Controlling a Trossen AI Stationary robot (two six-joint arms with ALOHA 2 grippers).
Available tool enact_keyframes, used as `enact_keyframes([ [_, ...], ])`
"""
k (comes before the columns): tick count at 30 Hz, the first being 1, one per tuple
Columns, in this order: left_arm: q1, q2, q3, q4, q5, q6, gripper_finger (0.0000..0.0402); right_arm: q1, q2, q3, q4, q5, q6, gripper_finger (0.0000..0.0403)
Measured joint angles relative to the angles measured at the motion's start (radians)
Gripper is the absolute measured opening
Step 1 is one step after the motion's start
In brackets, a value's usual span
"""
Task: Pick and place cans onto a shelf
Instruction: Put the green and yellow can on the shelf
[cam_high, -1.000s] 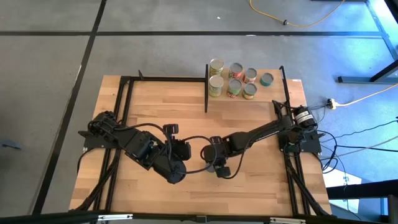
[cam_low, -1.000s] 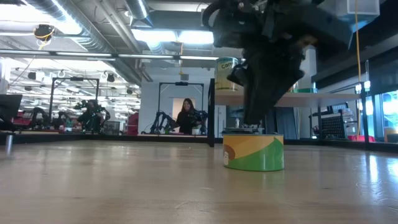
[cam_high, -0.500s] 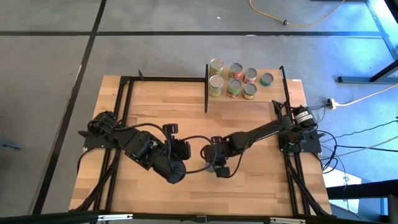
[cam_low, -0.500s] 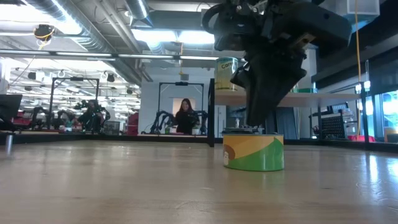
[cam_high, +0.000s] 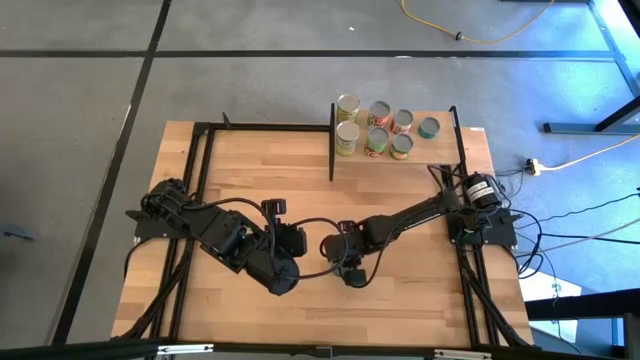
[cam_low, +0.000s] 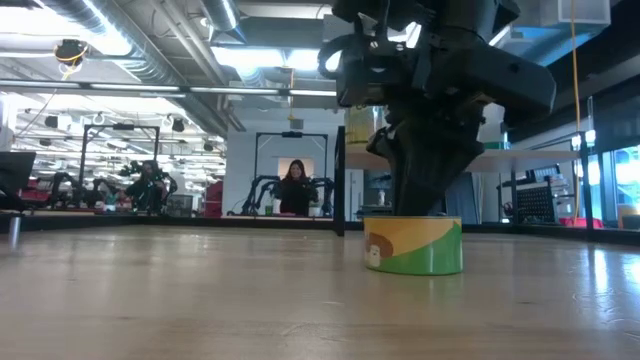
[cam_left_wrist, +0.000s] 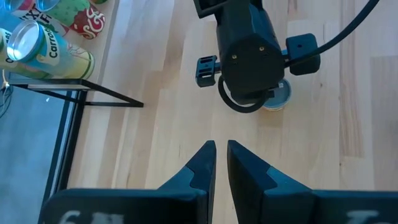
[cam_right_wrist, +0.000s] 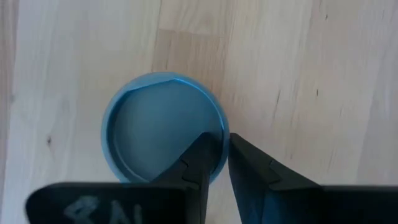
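While can (cam_right_wrist: 163, 127) stands upright, right gripper (cam_right_wrist: 214, 163) seemingly overhead.

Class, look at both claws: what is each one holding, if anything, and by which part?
The right claw straddles the can's top rim, not yet holding it, one finger inside, one outside. The left claw holds nothing.
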Motion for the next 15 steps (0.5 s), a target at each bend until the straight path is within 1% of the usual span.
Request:
enact_keyframes([
  [3, 0.0, 0.0, 0.0, 0.0, 0.0, 0.0, 0.0033, -0.003, 0.001, -0.001, 0.002, 0.008, 0.0, 0.0049],
  [7, -0.005, 0.0, 0.0, 0.0, 0.0, 0.0, 0.0033, -0.018, 0.003, -0.001, 0.005, -0.001, -0.001, 0.0012],
  [11, -0.013, 0.0, 0.0, 0.0, 0.0, 0.0, 0.0033, -0.026, 0.006, 0.02, -0.024, -0.043, -0.001, 0.0007],
  [15, -0.025, 0.0, 0.0, 0.0, -0.002, 0.0, 0.0033, -0.026, 0.015, 0.091, -0.149, -0.044, -0.022, 0.0004],
])
